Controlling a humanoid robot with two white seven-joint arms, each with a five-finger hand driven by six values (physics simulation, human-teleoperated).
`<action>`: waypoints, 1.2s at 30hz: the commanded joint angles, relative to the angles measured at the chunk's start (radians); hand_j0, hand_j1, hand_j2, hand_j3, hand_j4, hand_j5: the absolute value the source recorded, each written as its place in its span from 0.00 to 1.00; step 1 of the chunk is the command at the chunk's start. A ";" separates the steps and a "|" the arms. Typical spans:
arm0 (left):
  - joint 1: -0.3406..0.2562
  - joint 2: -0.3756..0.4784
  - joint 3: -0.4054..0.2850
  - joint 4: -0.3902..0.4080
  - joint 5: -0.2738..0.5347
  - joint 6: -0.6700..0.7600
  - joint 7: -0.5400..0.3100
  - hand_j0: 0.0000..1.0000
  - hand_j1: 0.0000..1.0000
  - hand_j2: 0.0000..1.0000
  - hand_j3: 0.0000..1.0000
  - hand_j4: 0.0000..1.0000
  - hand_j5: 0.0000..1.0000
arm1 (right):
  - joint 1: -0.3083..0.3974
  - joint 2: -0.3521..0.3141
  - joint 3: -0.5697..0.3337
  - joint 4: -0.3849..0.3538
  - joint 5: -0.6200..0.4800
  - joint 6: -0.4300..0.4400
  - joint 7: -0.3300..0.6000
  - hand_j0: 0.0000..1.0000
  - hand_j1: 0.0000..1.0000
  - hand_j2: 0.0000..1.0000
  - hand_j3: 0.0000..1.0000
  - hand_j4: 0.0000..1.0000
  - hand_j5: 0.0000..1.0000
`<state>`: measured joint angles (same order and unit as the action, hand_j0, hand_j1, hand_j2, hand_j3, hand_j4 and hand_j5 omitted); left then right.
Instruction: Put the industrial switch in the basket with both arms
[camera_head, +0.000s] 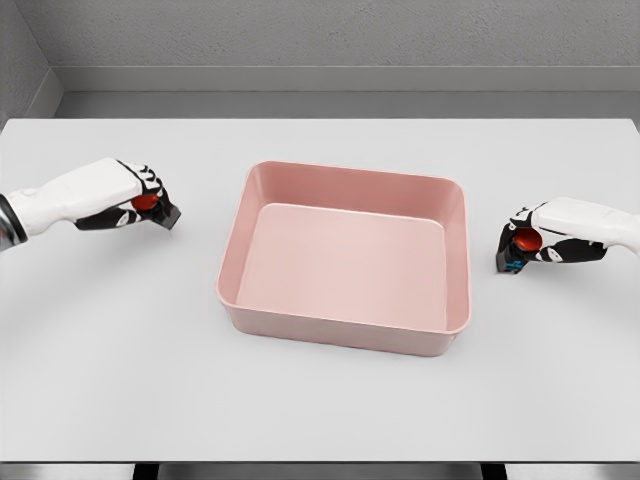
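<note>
Head view: pale grey bench (320, 400) filling most of the frame, grey wall behind, dark gap under the near edge.

At centre, pink basket (345, 258), a shallow rectangular tray with rounded corners, sitting flat on the bench, turned slightly off square, nothing inside.

To the left, left hand (135, 198) on a white arm entering from the left edge, fingers curled around a small industrial switch (152, 207): dark body, red round button showing between the fingers, one dark corner poking out toward the basket. Held tilted, low over the bench, a thin shadow beneath; contact with the surface not clear. Well apart from the basket's left wall.

To the right, right hand (535, 242) on a white arm entering from the right edge, fingers likewise wrapped around a second switch (518, 248): dark housing, red button facing the basket, a small blue patch at the lower edge. Lower corner close to or touching the bench; cannot tell which. Near the basket's right wall but clear of it.

Both hands clenched on their loads, neither spread. Both switches outside the basket, one on each side, at roughly mid-depth of the bench, the left one a little farther back than the right.
</note>
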<state>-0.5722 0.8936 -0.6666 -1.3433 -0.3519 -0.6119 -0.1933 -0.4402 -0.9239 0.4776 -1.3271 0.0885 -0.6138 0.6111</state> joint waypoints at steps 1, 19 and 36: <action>-0.002 0.002 0.001 0.001 0.010 0.001 0.000 0.44 0.44 0.44 0.44 0.44 0.44 | 0.000 -0.009 -0.001 -0.003 -0.007 0.003 0.000 0.49 0.49 0.49 0.49 0.49 0.49; -0.112 -0.053 -0.004 -0.019 0.021 0.001 0.000 0.44 0.44 0.44 0.44 0.44 0.44 | -0.055 -0.035 -0.011 -0.009 -0.010 0.003 0.000 0.46 0.46 0.46 0.46 0.46 0.46; -0.143 -0.180 -0.015 -0.158 0.013 0.001 -0.017 0.44 0.44 0.44 0.44 0.44 0.44 | -0.064 -0.073 -0.059 -0.202 -0.012 0.003 0.000 0.43 0.43 0.43 0.43 0.43 0.43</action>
<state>-0.7148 0.7293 -0.6803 -1.4862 -0.3457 -0.6125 -0.2105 -0.5047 -0.9918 0.4226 -1.4969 0.0839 -0.6139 0.6115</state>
